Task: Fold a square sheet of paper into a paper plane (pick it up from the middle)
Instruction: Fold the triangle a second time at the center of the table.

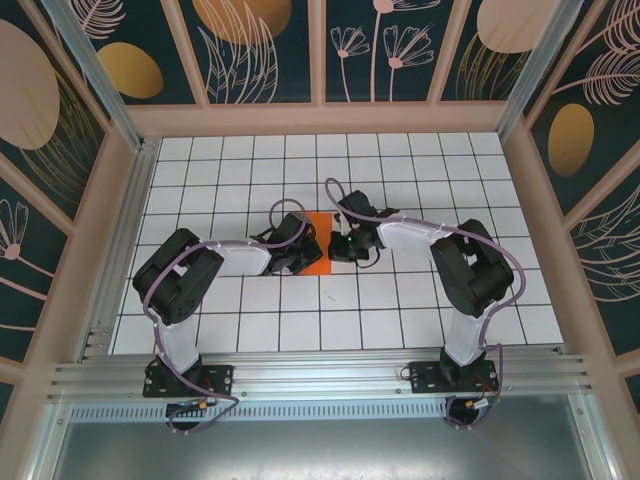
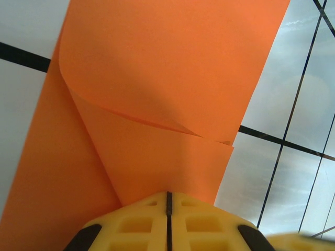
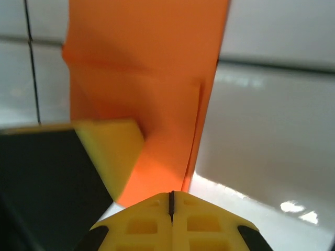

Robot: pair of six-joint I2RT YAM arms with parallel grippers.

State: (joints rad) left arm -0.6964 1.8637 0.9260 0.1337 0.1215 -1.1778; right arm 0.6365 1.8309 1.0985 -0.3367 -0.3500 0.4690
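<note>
The left gripper [image 2: 168,196] is seen clenched, its yellow fingers met along a thin dark seam. The right gripper [image 3: 171,194] is clenched in the same way. Whether an edge of paper is nipped in either seam cannot be told, so no grasp is claimed.

Directly ahead of the left fingertips a square sheet of thin bright orange paper [image 2: 157,68] is laid on the white tiled tabletop with black grid lines [image 2: 293,172]. A diagonal flap [image 2: 157,167] is folded across the sheet, its narrow end touching those tips. Further ahead and to the left, the fold is seen as a soft rounded curl rather than a sharp crease. From the right gripper the same sheet is met just ahead and slightly left, with one yellow finger [image 3: 112,151] of the left gripper resting on it close by. From above, the sheet is found between the two grippers, which are brought together over it from opposite sides.

The step in hand is judged to be an early corner fold towards the centre line, not yet pressed flat. The next move is judged to call for the closed fingertips to be drawn along the curled fold while the sheet is pinned by the other gripper, so that the layers are not dragged out of line
</note>
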